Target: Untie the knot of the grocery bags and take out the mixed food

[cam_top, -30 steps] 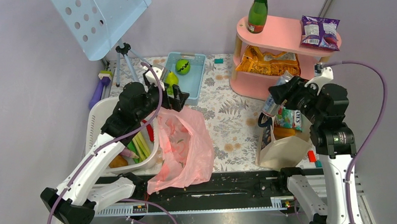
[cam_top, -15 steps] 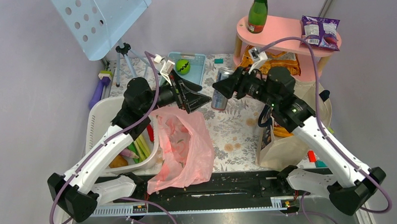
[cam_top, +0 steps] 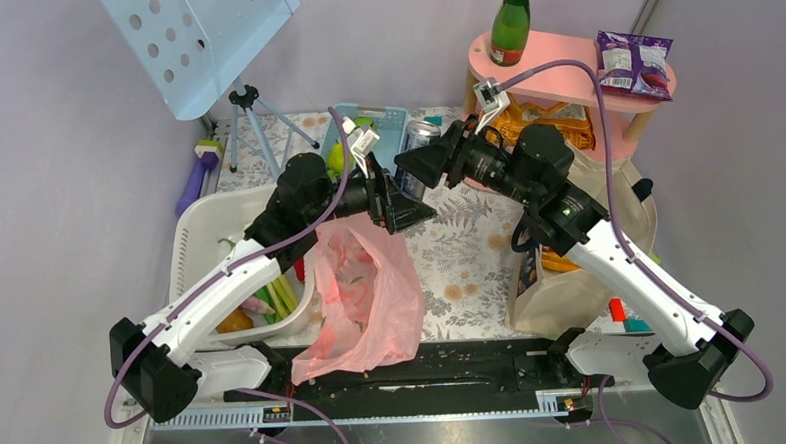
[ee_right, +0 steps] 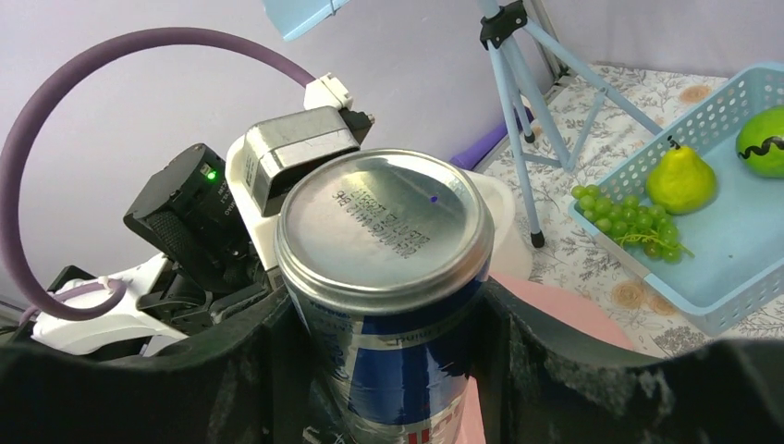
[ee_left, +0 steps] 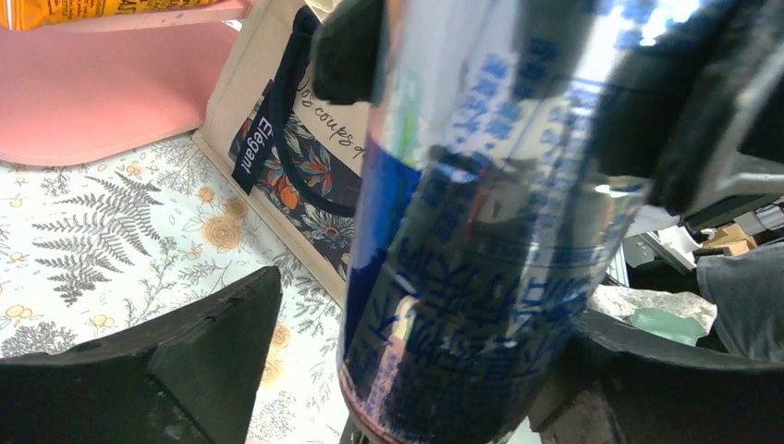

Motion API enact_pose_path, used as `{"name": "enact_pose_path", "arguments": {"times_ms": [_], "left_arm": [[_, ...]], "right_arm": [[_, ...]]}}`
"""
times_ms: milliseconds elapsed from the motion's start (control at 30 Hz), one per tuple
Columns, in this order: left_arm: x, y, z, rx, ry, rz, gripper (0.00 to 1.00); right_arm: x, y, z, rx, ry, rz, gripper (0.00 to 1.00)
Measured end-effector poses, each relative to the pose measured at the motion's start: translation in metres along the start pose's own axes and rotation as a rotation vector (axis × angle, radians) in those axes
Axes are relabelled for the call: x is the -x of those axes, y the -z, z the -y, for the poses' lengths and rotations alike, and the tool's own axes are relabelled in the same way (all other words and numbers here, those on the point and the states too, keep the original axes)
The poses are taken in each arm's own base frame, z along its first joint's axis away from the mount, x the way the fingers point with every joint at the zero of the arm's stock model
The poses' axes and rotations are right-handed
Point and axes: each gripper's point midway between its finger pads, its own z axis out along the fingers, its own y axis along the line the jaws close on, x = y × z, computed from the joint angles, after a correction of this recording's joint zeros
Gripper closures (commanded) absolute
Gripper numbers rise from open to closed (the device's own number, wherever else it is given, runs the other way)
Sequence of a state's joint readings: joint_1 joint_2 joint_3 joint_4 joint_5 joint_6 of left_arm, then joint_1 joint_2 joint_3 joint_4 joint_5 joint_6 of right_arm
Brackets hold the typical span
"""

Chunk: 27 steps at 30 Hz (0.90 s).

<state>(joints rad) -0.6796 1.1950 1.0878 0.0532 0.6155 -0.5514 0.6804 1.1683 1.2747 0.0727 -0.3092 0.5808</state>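
**Overhead view.** Both arms reach in over the middle of the desk, toward its far edge. The right claw pinches a silver-and-blue can and holds it off the desk, just beside the blue tray at the far edge. The left claw sits close under the can with its fingers spread. The pink bag lies slumped at the near edge, left of centre, against a white basket by the left edge. We note leeks in that basket. The canvas bag stands at the near right corner, partly under the right arm.

**Left wrist view.** The can fills the frame, tilted. The left fingers stand wide apart on either side of its lower end. The one on the left of the frame is clear of the can. We cannot tell whether the other touches it. Black fingers of the right claw grip the can higher up. Behind it is the canvas bag, dark script on its side, and a pink shelf.

**Right wrist view.** The can sits clamped between the right fingers, a flat stamped end facing us. The left arm's wrist is close behind it. At the right, the blue tray holds a pear and grapes.
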Motion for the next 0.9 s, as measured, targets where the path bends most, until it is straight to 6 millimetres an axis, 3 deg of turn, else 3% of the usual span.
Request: {"name": "enact_pose_path", "arguments": {"times_ms": [67, 167, 200, 300, 433, 633, 733, 900], "left_arm": [[0.0, -0.001, 0.002, -0.003, -0.004, 0.001, 0.32], [0.002, -0.002, 0.004, -0.006, -0.015, 0.011, 0.04], [0.003, -0.002, 0.003, -0.002, -0.017, 0.014, 0.01], [0.004, -0.002, -0.001, 0.023, -0.02, 0.019, 0.01], [0.002, 0.001, -0.01, 0.079, -0.049, -0.005, 0.01], [0.003, 0.021, -0.028, 0.19, -0.13, -0.029, 0.01], [0.014, 0.039, -0.048, 0.278, -0.151, -0.002, 0.01], [0.036, 0.07, -0.068, 0.414, -0.206, 0.07, 0.01]], "right_arm": [[-0.001, -0.001, 0.001, -0.002, 0.0, -0.002, 1.0], [-0.003, -0.003, 0.004, -0.013, -0.005, -0.006, 1.0], [-0.005, -0.003, 0.005, -0.019, -0.006, -0.011, 1.0], [-0.008, -0.001, 0.016, -0.076, 0.032, -0.018, 1.0], [-0.002, 0.011, 0.049, -0.265, 0.167, -0.03, 1.0], [0.058, 0.046, 0.085, -0.549, 0.432, 0.057, 1.0], [0.102, 0.07, 0.102, -0.68, 0.53, 0.136, 1.0], [0.146, 0.097, 0.135, -0.832, 0.623, 0.217, 1.0]]}}
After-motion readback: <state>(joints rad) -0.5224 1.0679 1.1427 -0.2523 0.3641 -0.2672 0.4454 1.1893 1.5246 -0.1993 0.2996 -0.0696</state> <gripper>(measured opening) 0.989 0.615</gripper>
